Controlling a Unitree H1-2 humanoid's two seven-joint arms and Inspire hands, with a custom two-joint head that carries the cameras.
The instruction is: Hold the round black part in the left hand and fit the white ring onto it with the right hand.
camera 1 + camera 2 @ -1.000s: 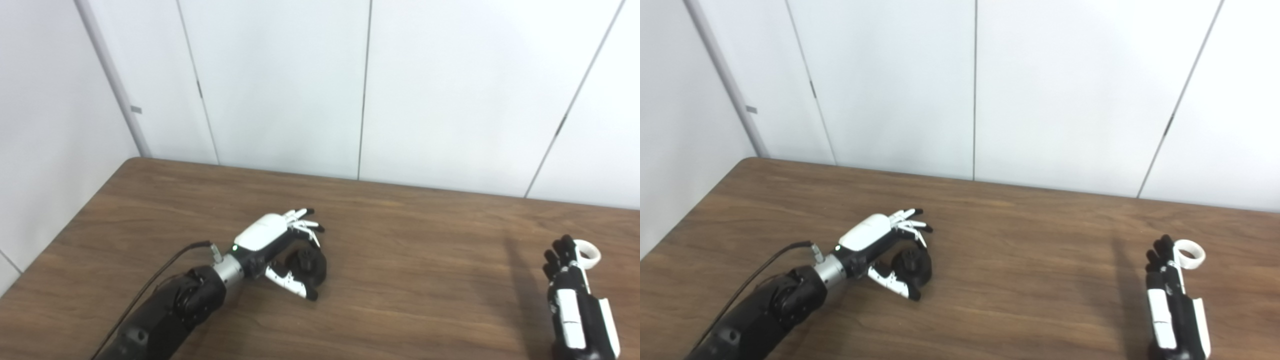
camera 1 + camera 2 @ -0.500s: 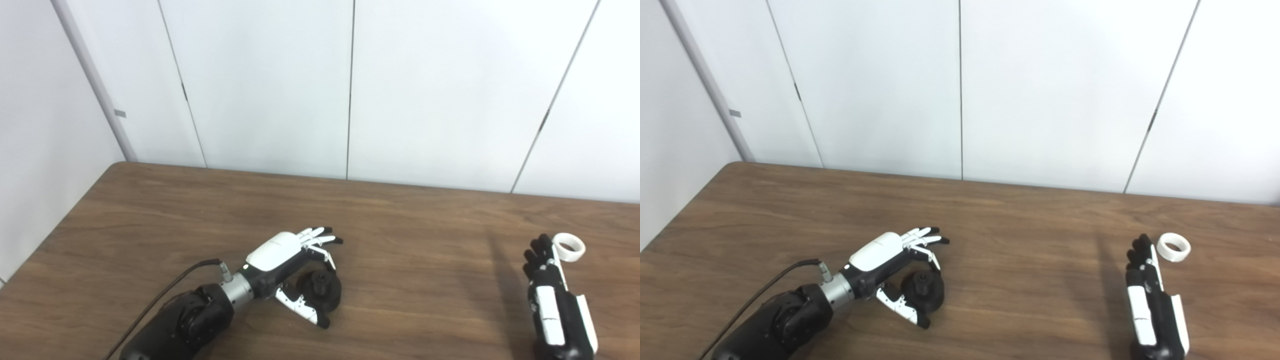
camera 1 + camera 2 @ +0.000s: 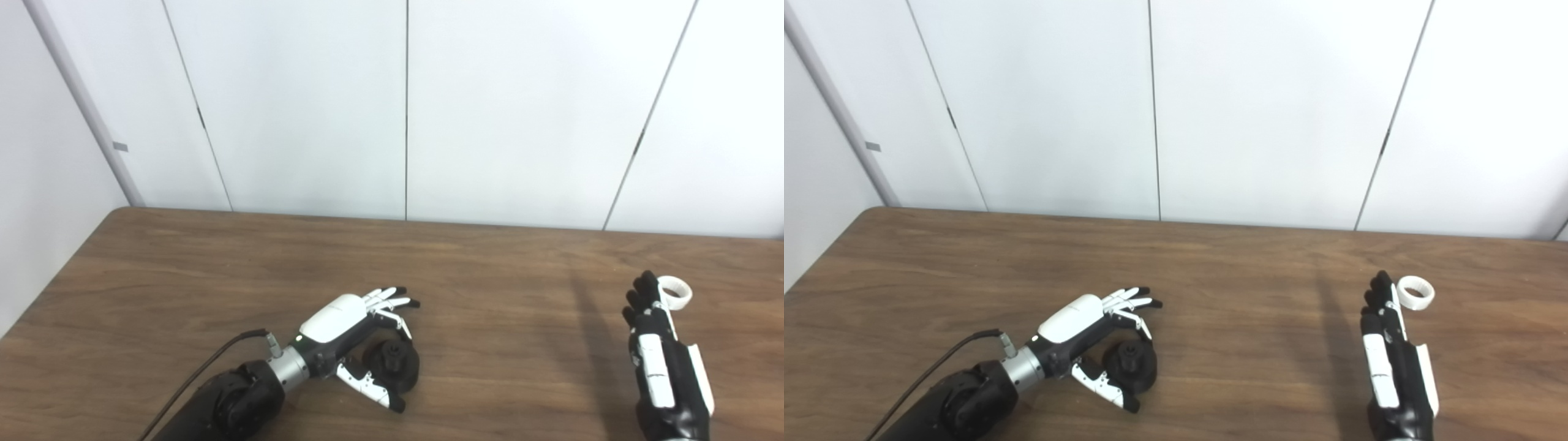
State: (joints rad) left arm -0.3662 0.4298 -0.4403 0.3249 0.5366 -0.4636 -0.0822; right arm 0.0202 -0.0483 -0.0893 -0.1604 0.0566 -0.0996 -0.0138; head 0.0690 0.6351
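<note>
Left hand (image 3: 343,318) fingers spread around black part (image 3: 395,365); white ring (image 3: 1415,293) beside right hand (image 3: 1387,343).

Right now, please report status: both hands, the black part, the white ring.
Left hand closed, fingers cupped around black part. Right hand open beside white ring, not holding. Nothing between them.

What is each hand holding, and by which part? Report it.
Only the black part is held. The left hand holds the black part, fingers above, thumb in front. The right hand is open beside the ring.
</note>
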